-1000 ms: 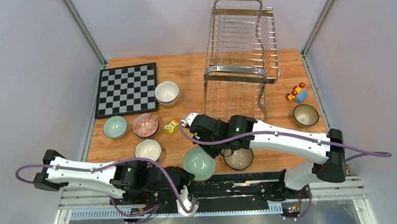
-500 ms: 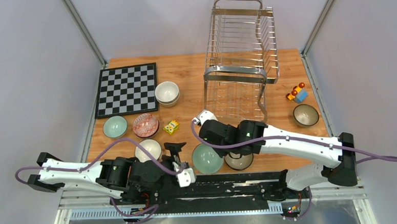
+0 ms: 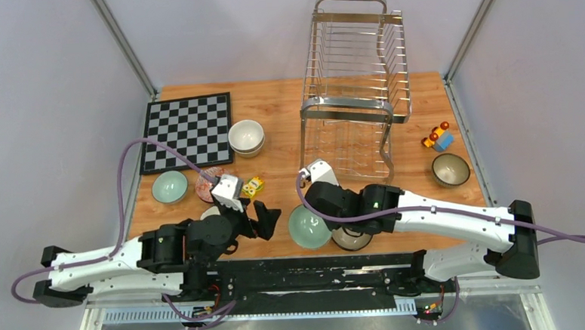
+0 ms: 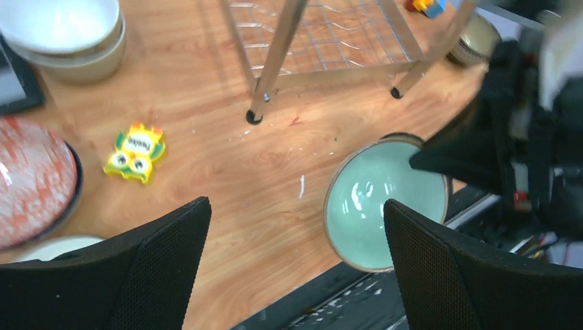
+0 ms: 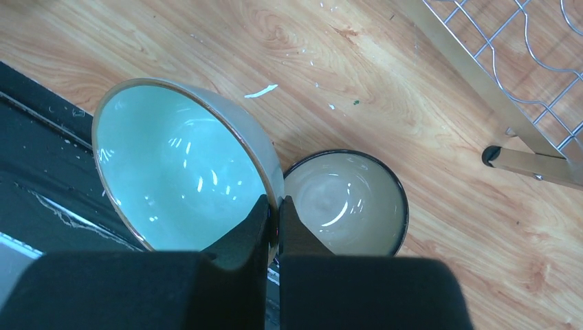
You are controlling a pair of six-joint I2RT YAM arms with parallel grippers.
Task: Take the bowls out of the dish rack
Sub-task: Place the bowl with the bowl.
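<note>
Mint bowl (image 5: pixel 172 172) pinched by right end effector (image 5: pixel 275 206); lettering on yellow block (image 4: pixel 135 152) blurred.

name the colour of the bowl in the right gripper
Mint green bowl, clearest in the right wrist view.

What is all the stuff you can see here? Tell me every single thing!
dish rack: one, silver, back of table
chessboard: one, black and white, back left
cream bowls: two, stacked, beside chessboard
small mint bowl: one, green, left
red-patterned bowl: one, red, beside small mint bowl
white bowl: one, mostly hidden under left arm
yellow block: one, middle
big mint bowl: one, green, tilted, near edge
near dark-rimmed bowl: one, cream inside, beside big mint bowl
far dark-rimmed bowl: one, right side
toy car: one, colourful, right
table: one, wooden
left gripper: black, open, empty
right gripper: black, pinching big mint bowl's rim
</note>
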